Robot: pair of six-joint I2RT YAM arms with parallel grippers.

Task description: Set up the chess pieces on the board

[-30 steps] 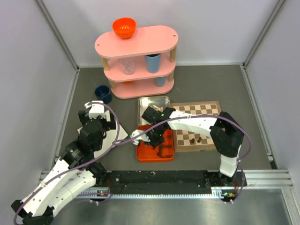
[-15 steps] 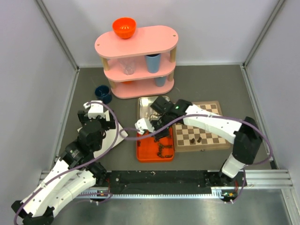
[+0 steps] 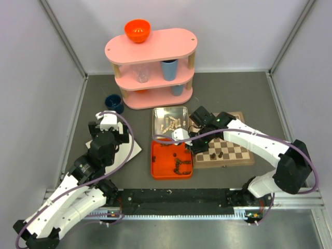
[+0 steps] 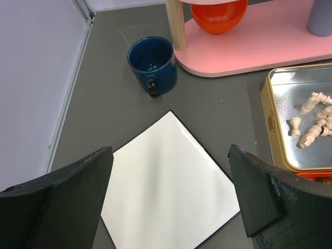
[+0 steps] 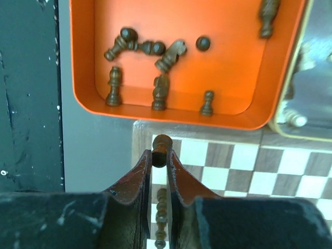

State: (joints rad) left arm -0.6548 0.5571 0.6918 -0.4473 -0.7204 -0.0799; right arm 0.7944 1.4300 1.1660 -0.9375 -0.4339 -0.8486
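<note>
The right fingers [image 5: 142, 171] were pressed on a dark piece [image 5: 161, 144], pinching it by its stem with the round head showing above the tips. The right gripper [image 5: 158, 155] held it over the pale border of the board [image 5: 223, 166], at the centre of the wrist view, just below the lower rim of the tray [image 5: 78, 78]. More dark pieces [image 5: 155, 49] lay scattered in the tray, some upright and some on their sides. Another dark piece showed on the board low in the frame, between the fingers.

In the top view, the right gripper [image 3: 193, 142] was at the board's [image 3: 233, 153] left edge, right of centre. A second before it had hung over the tray [image 3: 168, 167], so it had moved rightward and a little up, and the arm's elbow had swung out to the lower right. Two dark pieces on the board sat where they had been. The tin [image 3: 155, 122] above the tray, hidden by the arm before, now showed its cream pieces [image 3: 171, 123].

The left fingers [image 4: 62, 207] were spread wide with nothing between them. The left gripper [image 4: 168, 155] hung over the white sheet [image 4: 166, 202], with the mug [image 4: 152, 59] and shelf [image 4: 259, 46] above it in the frame, and it had barely shifted.
</note>
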